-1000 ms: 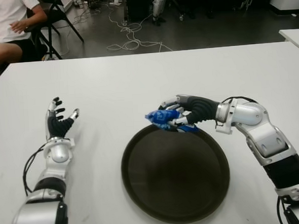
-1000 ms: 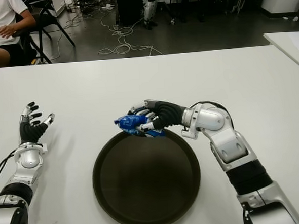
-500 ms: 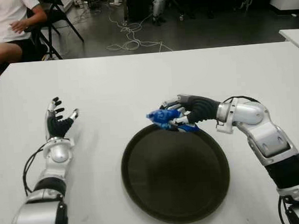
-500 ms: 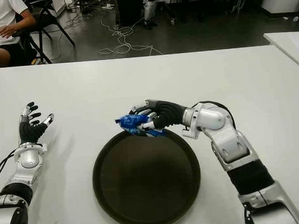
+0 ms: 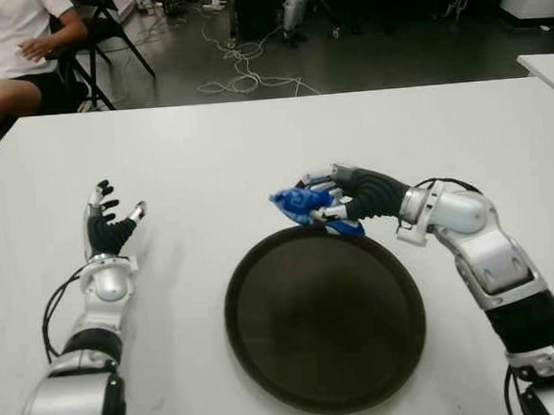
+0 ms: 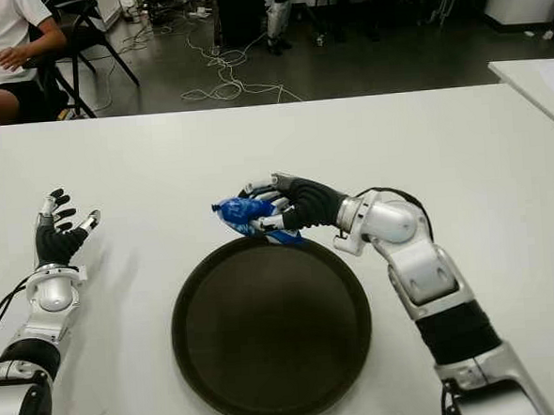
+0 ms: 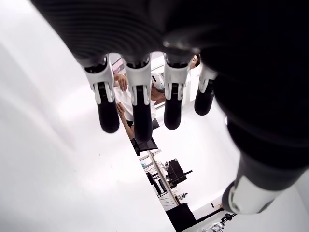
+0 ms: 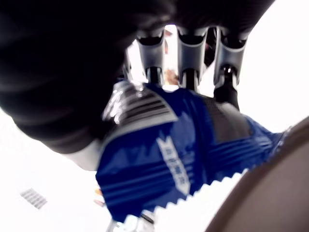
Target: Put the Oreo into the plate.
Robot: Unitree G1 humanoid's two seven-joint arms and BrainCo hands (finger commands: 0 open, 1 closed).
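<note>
A blue Oreo packet [image 5: 300,202] [image 8: 178,154] is held in my right hand [image 5: 329,204], whose fingers are curled around it. Hand and packet hover just above the far rim of the round dark plate [image 5: 330,390], which lies on the white table in front of me. In the right wrist view the plate's rim [image 8: 270,193] shows right under the packet. My left hand [image 5: 109,227] shows at the left of the table, well away from the plate, fingers spread and holding nothing.
The white table [image 5: 207,146] stretches around the plate. A seated person [image 5: 9,55] and black chairs are beyond its far left corner, with cables on the floor behind. Another white table's corner [image 5: 546,64] shows at the far right.
My right hand has lifted a little with the Oreo packet, moving slightly away from the plate's far rim. The left hand has not moved.
</note>
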